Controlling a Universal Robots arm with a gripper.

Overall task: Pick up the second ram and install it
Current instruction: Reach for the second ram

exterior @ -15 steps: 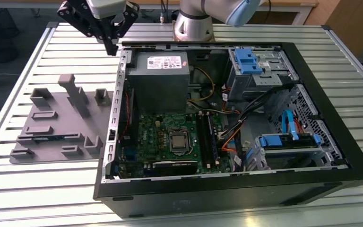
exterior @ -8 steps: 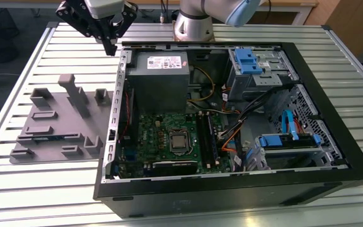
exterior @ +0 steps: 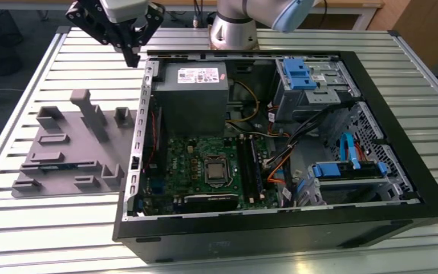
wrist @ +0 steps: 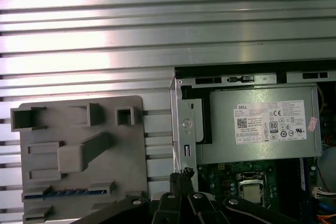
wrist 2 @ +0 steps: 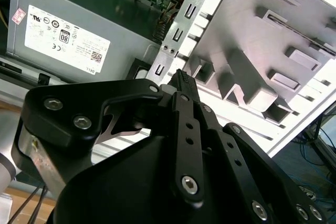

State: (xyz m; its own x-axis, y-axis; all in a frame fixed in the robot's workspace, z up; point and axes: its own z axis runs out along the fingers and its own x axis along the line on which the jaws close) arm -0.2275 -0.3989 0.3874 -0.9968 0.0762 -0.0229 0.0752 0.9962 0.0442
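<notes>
Find the hand (exterior: 133,56) at the upper left of the exterior view, hanging over the bench (exterior: 44,225) just outside the far corner of the open computer case (exterior: 280,234), with fingers pressed together and gripping nothing. Look for the second ram (exterior: 59,166) toward the lower left of that view, standing on its long edge in 1 slot of the gray holder tray (exterior: 74,128), well apart from the hand. Note its long axis running side to side across the frame, parallel to the bench slats. Judged from this: not yet picked up, not yet installed.
</notes>
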